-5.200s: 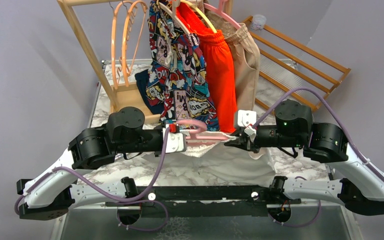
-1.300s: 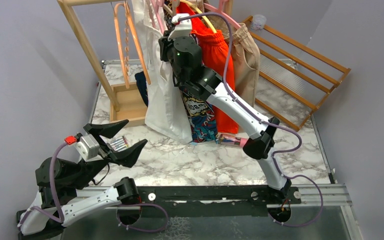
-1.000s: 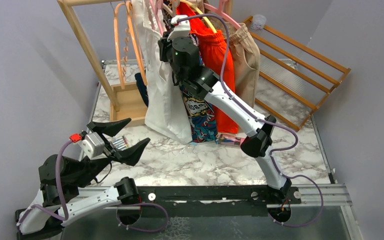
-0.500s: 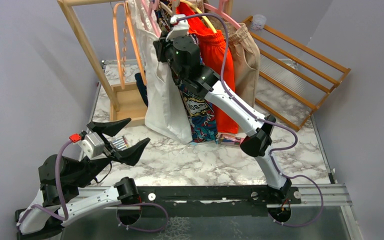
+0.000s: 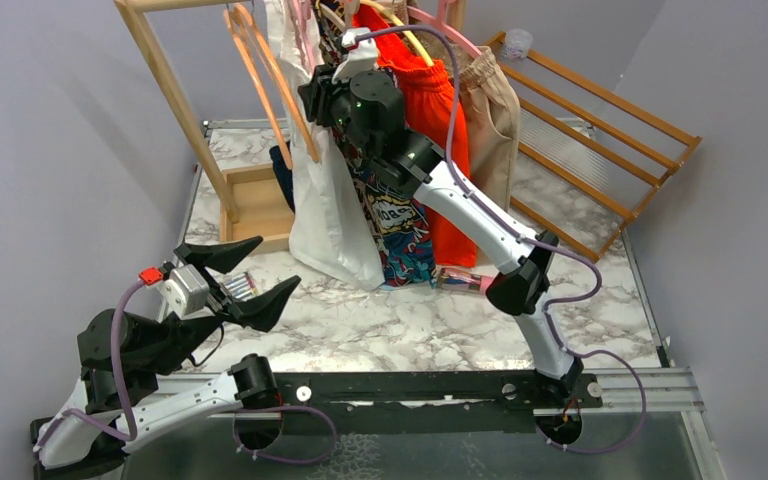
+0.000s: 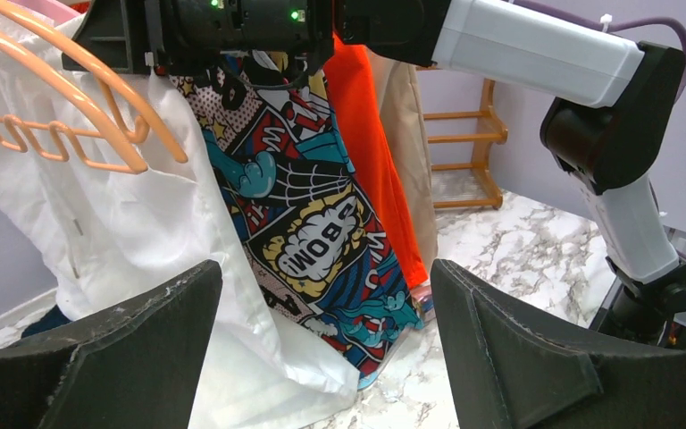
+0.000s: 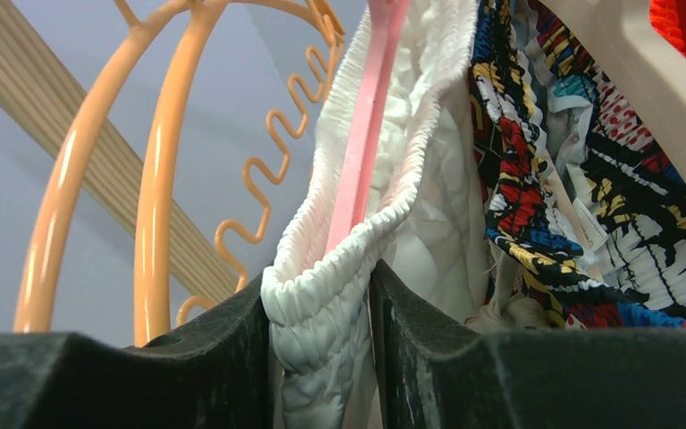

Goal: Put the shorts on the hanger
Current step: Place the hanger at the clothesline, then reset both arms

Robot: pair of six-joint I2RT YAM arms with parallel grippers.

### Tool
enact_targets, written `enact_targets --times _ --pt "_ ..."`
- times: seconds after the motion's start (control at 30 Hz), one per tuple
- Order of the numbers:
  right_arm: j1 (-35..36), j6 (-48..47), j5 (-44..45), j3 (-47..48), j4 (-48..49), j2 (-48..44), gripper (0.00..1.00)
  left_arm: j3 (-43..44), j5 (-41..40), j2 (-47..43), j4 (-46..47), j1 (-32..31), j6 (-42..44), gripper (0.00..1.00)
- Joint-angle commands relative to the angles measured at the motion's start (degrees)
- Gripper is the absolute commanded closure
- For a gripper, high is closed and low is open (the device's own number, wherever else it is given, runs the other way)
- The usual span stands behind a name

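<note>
Fingers of the right gripper (image 5: 312, 100) reach high at the wooden rack (image 5: 165, 80) in the top view, set against the upper edge of the shorts (image 5: 332, 210). The shorts hang long and white in front of the comic-print shorts (image 5: 395, 215), with a strip of the pink hanger (image 5: 304, 22) showing at their top. The left gripper (image 5: 272, 265) is high over the marble table (image 5: 410, 320), well apart from the garment, its jaws spread wide and holding nothing.

From the left wrist, both dark fingers (image 6: 134, 357) stand far apart at the bottom, and the shorts (image 6: 125, 241) hang beyond them, untouched, behind an orange hanger (image 6: 71, 98).

From the right wrist, the gathered waistband (image 7: 322, 304) sits between the two fingers (image 7: 143, 375), filling a narrow gap and touching both, and the jaws are opening around it. The hanger (image 7: 363, 143) runs up inside the waistband just above the fingers.
</note>
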Motion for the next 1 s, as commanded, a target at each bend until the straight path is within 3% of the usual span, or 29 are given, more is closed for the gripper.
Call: enact_targets --times 0.0,0.4,0.57,0.77,0.97 --pt "0.0 -0.5 -4.0 -1.0 0.3 -5.1 0.58 -0.7 0.2 -1.1 1.0 0.0 -1.1 0.12" --pt "0.0 -2.0 -7.7 -5.4 -6.9 -13.9 0.44 -2.1 -5.7 -5.8 0.8 0.0 -3.6 0.11" --pt "0.0 -1.5 -12.2 -10.1 -12.1 -21.2 0.28 -3.9 -9.6 -8.3 -0.7 0.0 -5.8 0.11" --pt "0.0 -0.8 -15.9 -31.5 -9.9 -41.6 0.16 -6.2 -16.4 -9.6 -2.4 0.0 -10.5 0.1" --pt "0.0 -3.0 -7.7 -53.9 -8.0 -64.1 0.09 -9.4 -25.0 -8.5 -3.4 -0.1 -17.2 0.1"
